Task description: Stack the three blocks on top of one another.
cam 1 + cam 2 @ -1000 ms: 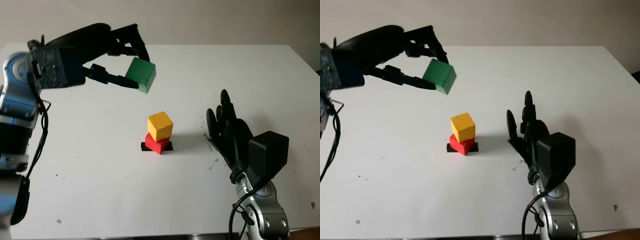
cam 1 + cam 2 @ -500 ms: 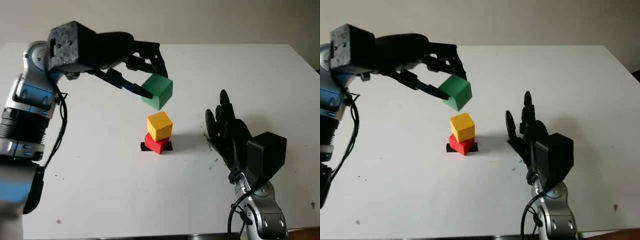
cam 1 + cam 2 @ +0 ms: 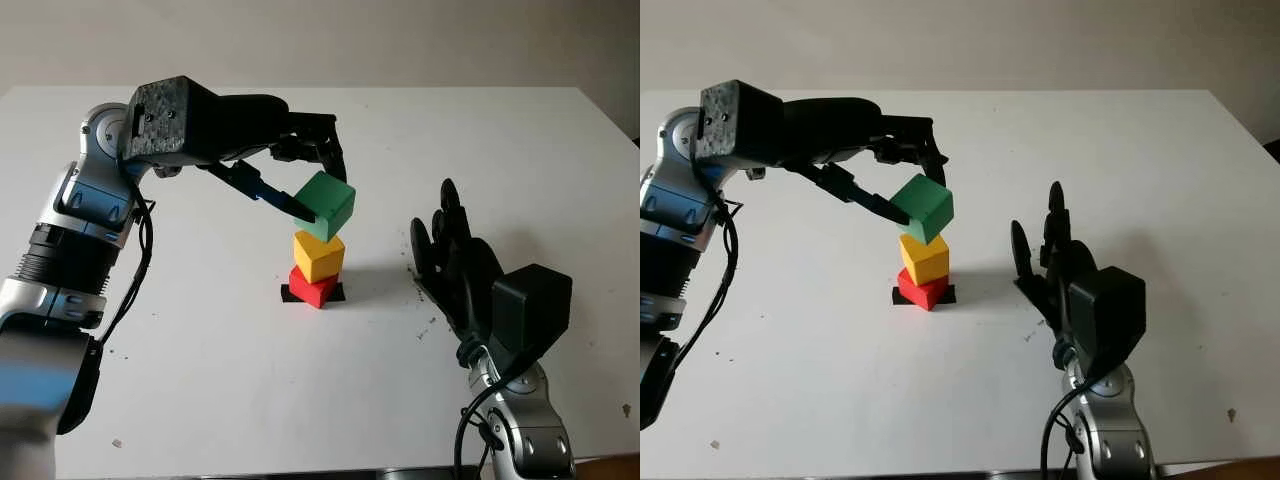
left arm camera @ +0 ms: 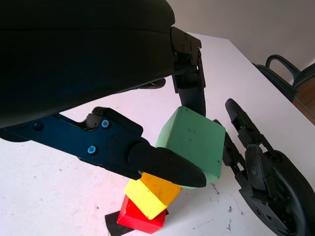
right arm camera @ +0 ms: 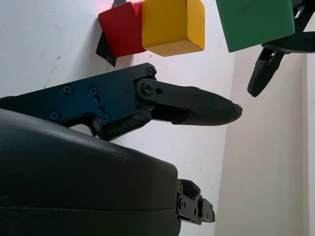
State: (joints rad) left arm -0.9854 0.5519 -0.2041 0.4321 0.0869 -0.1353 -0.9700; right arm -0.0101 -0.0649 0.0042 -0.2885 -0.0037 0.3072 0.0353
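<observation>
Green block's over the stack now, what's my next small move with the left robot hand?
Probably ease it straight down. The left robot hand holds the green block tilted, just above the yellow block on the red block; level it before releasing.

Right robot hand (image 3: 455, 250) flanks block stack (image 3: 318, 270); bare table (image 3: 200, 330) on stack's left side.

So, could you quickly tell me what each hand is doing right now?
Left hand: shut on the green block, above the yellow block.
Right hand: open, beside the stack.
</observation>
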